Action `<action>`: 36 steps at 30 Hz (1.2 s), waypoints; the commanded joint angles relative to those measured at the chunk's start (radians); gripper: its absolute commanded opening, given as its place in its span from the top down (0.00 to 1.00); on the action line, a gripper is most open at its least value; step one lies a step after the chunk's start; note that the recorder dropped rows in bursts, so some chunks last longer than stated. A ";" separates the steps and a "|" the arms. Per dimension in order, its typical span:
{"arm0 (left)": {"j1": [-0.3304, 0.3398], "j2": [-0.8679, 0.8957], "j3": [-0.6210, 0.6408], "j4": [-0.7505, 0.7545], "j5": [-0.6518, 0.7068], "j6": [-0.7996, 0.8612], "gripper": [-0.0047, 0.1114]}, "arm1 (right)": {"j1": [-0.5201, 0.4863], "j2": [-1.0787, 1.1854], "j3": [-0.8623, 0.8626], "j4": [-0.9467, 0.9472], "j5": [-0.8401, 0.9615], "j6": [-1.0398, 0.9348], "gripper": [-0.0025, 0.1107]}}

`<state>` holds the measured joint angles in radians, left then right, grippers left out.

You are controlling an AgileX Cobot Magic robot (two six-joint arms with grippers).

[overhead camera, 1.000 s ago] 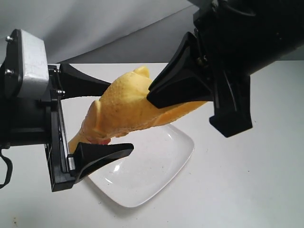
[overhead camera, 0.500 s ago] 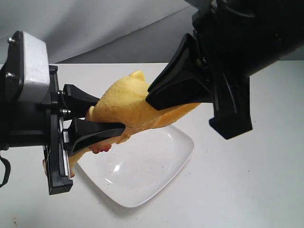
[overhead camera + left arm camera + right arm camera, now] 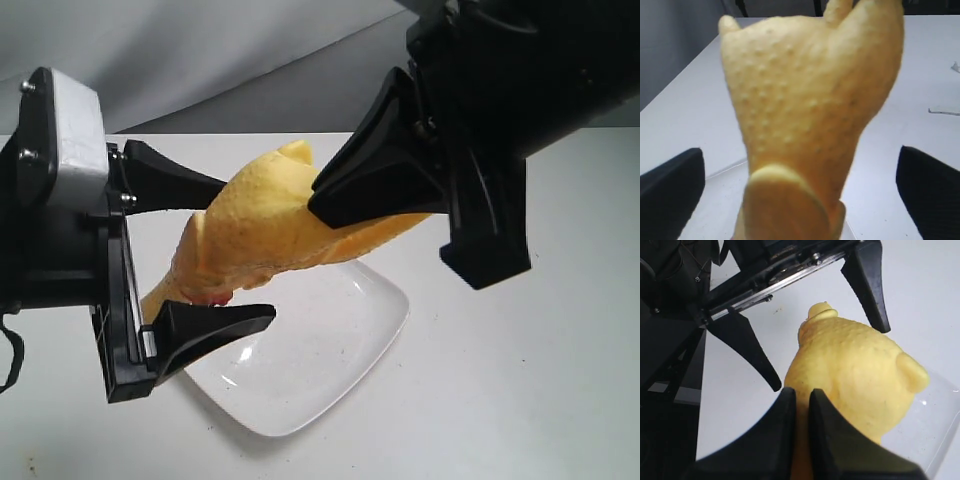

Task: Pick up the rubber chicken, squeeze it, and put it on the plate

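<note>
Two grippers, one rubber chicken, one plate: the toy is held in the air above the dish.

In the exterior view, the left gripper enters from 9 o'clock with its two fingers spread wide; the single rubber chicken lies between them, and the left wrist view shows both pads standing clear of its body. The right gripper, at 2 o'clock of the toy, has its two fingers nearly together, pinching the toy's broad body. The one white plate rests on the table, the chicken hanging over its 11 o'clock edge.
</note>
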<state>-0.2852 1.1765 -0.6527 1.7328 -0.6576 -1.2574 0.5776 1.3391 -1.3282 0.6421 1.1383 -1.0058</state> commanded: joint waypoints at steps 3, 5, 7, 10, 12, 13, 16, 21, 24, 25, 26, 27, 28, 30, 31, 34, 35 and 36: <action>-0.005 0.001 -0.004 -0.027 0.034 -0.032 0.06 | 0.004 -0.003 -0.006 0.022 -0.026 -0.003 0.98; -0.005 0.001 -0.004 -0.035 0.034 -0.032 0.08 | 0.004 -0.003 -0.006 0.022 -0.026 -0.003 0.98; -0.005 0.001 -0.004 -0.036 0.032 -0.032 0.16 | 0.004 -0.003 -0.006 0.022 -0.026 -0.003 0.98; -0.005 0.001 -0.004 -0.030 0.032 -0.032 0.43 | 0.004 -0.003 -0.006 0.022 -0.026 -0.003 0.98; -0.005 0.001 -0.004 0.008 0.019 -0.032 0.71 | 0.004 -0.003 -0.006 0.022 -0.026 -0.003 0.98; -0.005 0.001 -0.004 0.012 0.007 -0.032 0.83 | 0.004 -0.003 -0.006 0.022 -0.026 -0.003 0.98; -0.005 0.001 -0.004 0.012 -0.031 0.003 0.95 | 0.004 -0.003 -0.006 0.023 -0.024 -0.003 0.98; -0.005 0.001 -0.004 0.012 -0.043 0.003 0.95 | 0.004 -0.003 -0.006 0.023 -0.024 -0.003 0.98; -0.005 0.001 -0.004 0.012 -0.043 0.003 0.95 | 0.004 -0.003 -0.006 0.024 -0.022 -0.003 0.98; -0.005 0.001 -0.004 0.012 -0.043 0.003 0.95 | 0.004 -0.003 -0.006 0.024 -0.022 -0.003 0.98; -0.005 0.001 -0.004 0.012 -0.043 0.003 0.93 | 0.004 -0.003 -0.006 0.024 -0.022 -0.003 0.98; -0.005 0.001 -0.004 0.012 -0.045 0.003 0.91 | 0.004 -0.003 -0.006 0.024 -0.022 -0.003 0.98; -0.005 0.001 -0.004 0.012 -0.045 0.003 0.85 | 0.004 -0.003 -0.006 0.027 -0.022 -0.003 0.98; -0.005 0.001 -0.004 0.012 -0.041 0.003 0.61 | 0.004 -0.003 -0.006 0.027 -0.022 -0.003 0.98; -0.005 0.001 -0.004 0.012 -0.035 0.003 0.41 | 0.004 -0.003 -0.006 0.026 -0.020 -0.003 0.98; -0.005 0.001 -0.004 0.012 0.022 -0.075 0.06 | 0.004 -0.003 -0.006 0.031 -0.018 -0.003 0.98; -0.005 0.001 -0.004 0.012 0.041 -0.085 0.06 | 0.004 -0.003 -0.006 0.030 -0.012 -0.003 0.98; -0.005 0.001 -0.004 0.012 0.042 -0.085 0.06 | 0.004 -0.003 -0.006 0.030 -0.010 -0.003 0.98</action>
<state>-0.2852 1.1765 -0.6527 1.7467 -0.6382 -1.3184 0.5776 1.3391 -1.3282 0.6479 1.1413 -1.0058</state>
